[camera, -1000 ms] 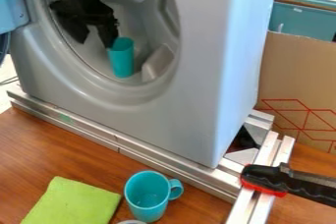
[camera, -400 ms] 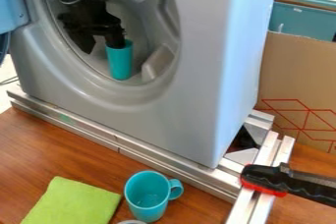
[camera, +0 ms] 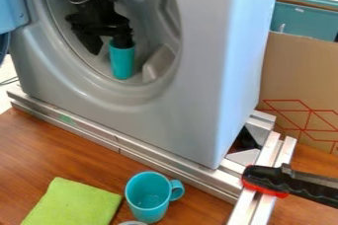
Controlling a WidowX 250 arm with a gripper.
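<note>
My gripper (camera: 109, 47) hangs inside the round opening of the grey machine (camera: 148, 104), its fingers spread apart. One finger reaches down into the mouth of a teal cup (camera: 123, 62); the other stands left of the cup, with a gap to its wall. The cup is upright inside the drum, beside a grey raised block (camera: 158, 63). Outside, a teal mug (camera: 149, 200) with its handle to the right stands on the wooden table (camera: 39, 150), next to a green folded cloth (camera: 74, 203).
Metal rails (camera: 132, 151) run along the machine's base. A black and red clamp (camera: 277, 179) grips the rails at the right. The blue door edge (camera: 12, 4) is at the upper left, and a cardboard box (camera: 300, 81) stands right of the machine.
My gripper has moved right and slightly down, with one finger entering the cup's mouth. The cup shifted slightly left and down, then a little back.
</note>
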